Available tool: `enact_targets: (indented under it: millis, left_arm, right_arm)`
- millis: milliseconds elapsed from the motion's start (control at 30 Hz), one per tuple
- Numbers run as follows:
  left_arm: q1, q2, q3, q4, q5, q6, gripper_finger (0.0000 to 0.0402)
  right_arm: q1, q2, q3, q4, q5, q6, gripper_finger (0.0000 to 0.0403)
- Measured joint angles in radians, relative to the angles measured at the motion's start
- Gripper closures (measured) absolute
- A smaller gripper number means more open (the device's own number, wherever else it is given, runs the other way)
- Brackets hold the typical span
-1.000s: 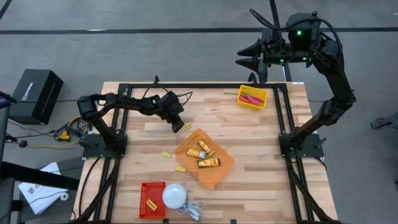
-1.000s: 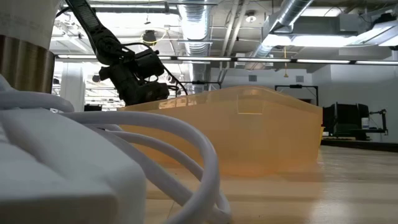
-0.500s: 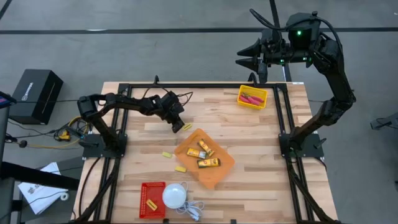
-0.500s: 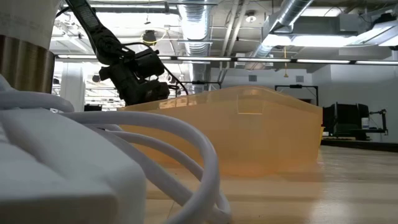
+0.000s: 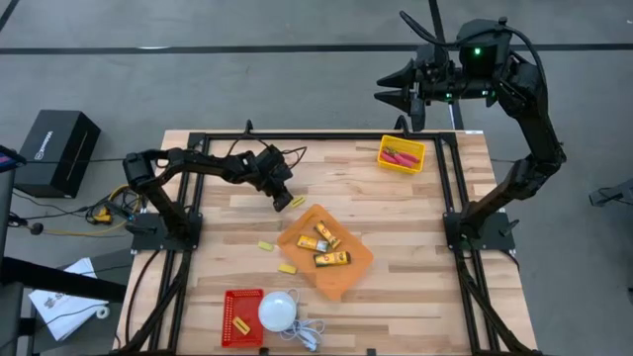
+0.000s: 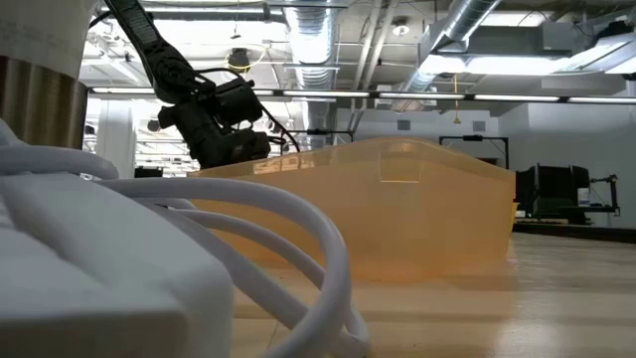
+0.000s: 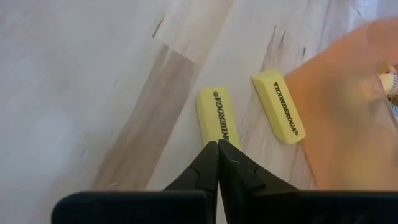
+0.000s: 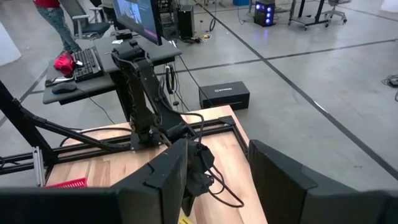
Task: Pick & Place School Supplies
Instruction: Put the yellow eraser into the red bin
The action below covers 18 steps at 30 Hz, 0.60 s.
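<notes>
Nothing has shifted since the earlier frames: both arms sit where they were. Low over the boards, the left gripper [image 7: 218, 144] has its fingers pressed fully together, holding nothing, tips right at the near end of a yellow eraser [image 7: 218, 117] lying flat on the table [image 5: 415, 227]. A second eraser [image 7: 278, 106] lies just beside it, next to the edge of the orange tray [image 5: 351, 267], which holds three orange-yellow packets [image 5: 324, 244]. Two more small yellow blocks [image 5: 276, 256] lie apart on the wood, and the pink-handled scissors [image 5: 400, 155] rest in the yellow bin [image 5: 417, 158]. High beyond the table's far edge, the right gripper [image 5: 387, 86] waits with fingers partly apart.

This eraser looks light, slightly rubbery and grippy (unlikely to slip). Being low and flat, it probably wants opened fingers straddling its narrow width, near mid-length, pressed close to the wood.
</notes>
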Motion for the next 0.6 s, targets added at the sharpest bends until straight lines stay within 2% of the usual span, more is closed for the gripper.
enact_targets:
  millis: [167, 367, 600]
  left_arm:
    - [-0.009, 0.044, 0.000, 0.010, 0.067, -0.010, 0.0401]
    - [-0.034, 0.055, 0.002, 0.053, 0.046, -0.026, 0.0402]
    - [-0.002, 0.061, 0.004, 0.053, 0.031, -0.029, 0.0402]
  right_arm:
    - [0.000, 0.000, 0.000, 0.000, 0.000, 0.000, 0.0239]
    - [0.000, 0.000, 0.000, -0.002, 0.000, 0.000, 0.0239]
    - [0.000, 0.000, 0.000, -0.003, 0.000, 0.000, 0.0239]
